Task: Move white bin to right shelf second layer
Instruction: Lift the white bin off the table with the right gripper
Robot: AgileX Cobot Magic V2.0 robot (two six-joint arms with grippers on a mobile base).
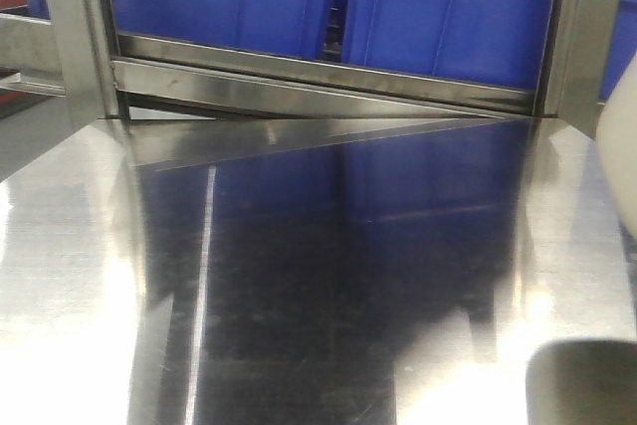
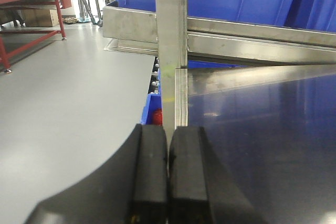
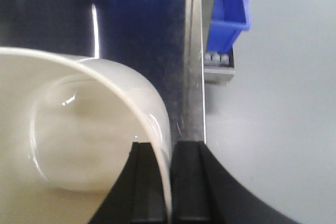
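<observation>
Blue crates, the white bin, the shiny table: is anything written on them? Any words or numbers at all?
None: no word, number, label or sign can be read in any view.
On the blue crates: plain walls, no print showing.
On the white bin: plain, no mark.
On the table: only reflections.
On the cardboard box, far off: too small and blurred to tell.

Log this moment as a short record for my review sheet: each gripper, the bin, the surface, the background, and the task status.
left gripper: shut, nothing between the fingers, near the tabletop's left edge
right gripper: shut on the bin's wall, one finger inside, one outside
white bin: nothing seen inside; only a sliver shows at the right edge of the front view
steel tabletop: shiny, reflecting blue
blue crates: on the rack behind the tabletop
status: bin gripped over the tabletop, not yet shelved
</observation>
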